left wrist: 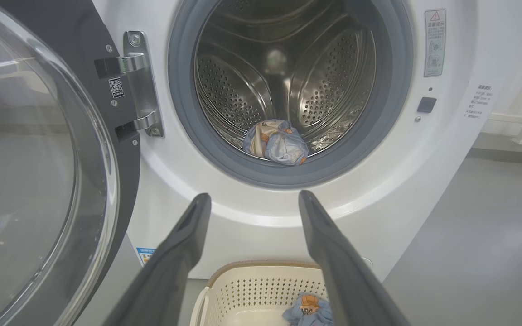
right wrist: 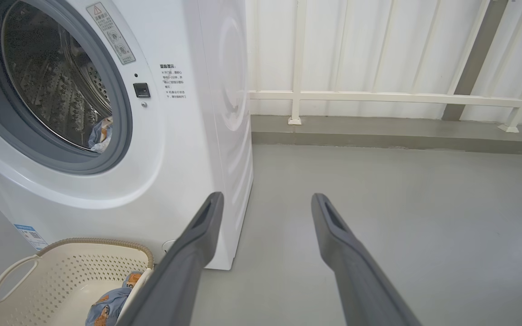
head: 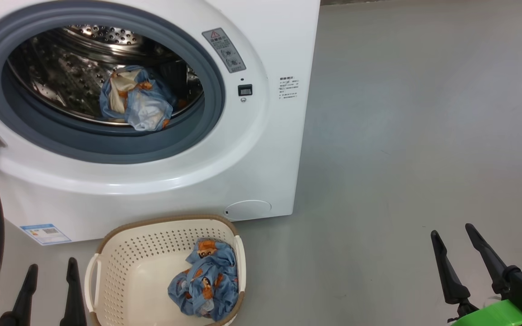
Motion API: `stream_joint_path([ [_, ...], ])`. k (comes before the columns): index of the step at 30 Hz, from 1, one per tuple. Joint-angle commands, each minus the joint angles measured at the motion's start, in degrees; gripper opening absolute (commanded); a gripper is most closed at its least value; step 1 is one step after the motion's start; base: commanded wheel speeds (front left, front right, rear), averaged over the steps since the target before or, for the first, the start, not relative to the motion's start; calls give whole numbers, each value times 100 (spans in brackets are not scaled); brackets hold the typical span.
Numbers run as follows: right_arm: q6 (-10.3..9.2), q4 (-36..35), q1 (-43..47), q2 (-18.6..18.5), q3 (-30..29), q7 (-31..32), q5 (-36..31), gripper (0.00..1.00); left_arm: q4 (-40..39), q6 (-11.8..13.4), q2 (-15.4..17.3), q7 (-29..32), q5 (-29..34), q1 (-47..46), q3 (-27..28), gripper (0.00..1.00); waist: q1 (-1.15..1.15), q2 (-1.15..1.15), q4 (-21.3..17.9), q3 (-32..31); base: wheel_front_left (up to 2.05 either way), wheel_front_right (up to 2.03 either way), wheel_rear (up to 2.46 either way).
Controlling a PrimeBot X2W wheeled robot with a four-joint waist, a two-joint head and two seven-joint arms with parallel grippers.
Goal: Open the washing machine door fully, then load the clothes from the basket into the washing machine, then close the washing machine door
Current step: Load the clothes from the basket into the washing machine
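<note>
The big white washing machine [head: 161, 181] takes up the upper left of the head picture. Its round door [left wrist: 39, 172] hangs wide open at the left of the left wrist picture, so the way in is free. The basket [head: 125, 267] sits on the floor [head: 401, 158] at the bottom, just under the opening, so the lift is short. One piece of the clothes [head: 136, 104] lies in the drum [head: 61, 68]. The other piece [head: 206, 283] waits in the basket (its lower right corner). The left tool [head: 51, 265], lower left, and the right tool [head: 451, 229], lower right, are spread wide and hold nothing.
</note>
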Motion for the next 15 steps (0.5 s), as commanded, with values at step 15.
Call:
stream_joint_path([
  [15,7,-128,-29,-102,39,-28,42,100,-404,-14,8,-32,116,29,225,100,0,0,37,40,0,0,0],
])
